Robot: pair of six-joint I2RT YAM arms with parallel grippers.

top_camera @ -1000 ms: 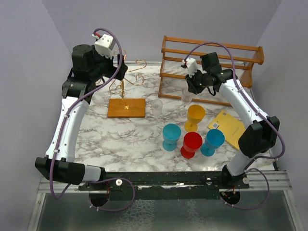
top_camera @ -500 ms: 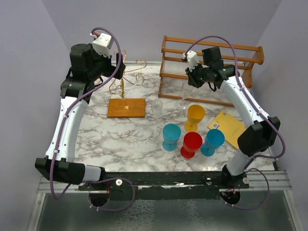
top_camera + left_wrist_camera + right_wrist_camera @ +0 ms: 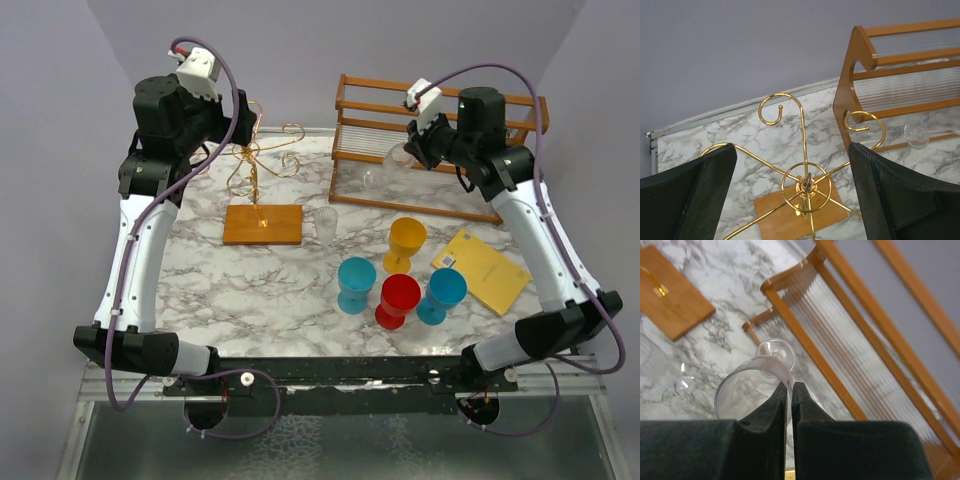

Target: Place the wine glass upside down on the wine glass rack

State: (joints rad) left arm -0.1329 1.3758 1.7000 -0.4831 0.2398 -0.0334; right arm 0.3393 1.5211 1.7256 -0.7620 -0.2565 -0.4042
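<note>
A white marble desk (image 3: 260,290) is seen from above, with two robot arms reaching in from the bottom edge. At the upper right of the frame, the right claw (image 3: 412,152) is closed on the rim of a clear wine glass (image 3: 383,172). The glass is held tipped on its side above the desk, in front of a slatted wooden shelf rack (image 3: 440,140). In the right wrist view, the dark fingers (image 3: 782,400) are pinched together on the wall of the bowl, and the foot of the glass points away from the camera. At the upper left, the wine glass rack (image 3: 262,223), a gold wire tree on a flat orange-brown wooden base, stands upright. The left claw (image 3: 792,147) is held above it with its jaws spread wide, gripping nothing. A clear goblet (image 3: 326,225) stands just beside the right end of the base. Towards the lower right of centre, a yellow goblet (image 3: 406,240), a red goblet (image 3: 399,298) and two blue goblets (image 3: 356,280) are grouped closely. A yellow booklet (image 3: 483,268) lies to their right.
</note>
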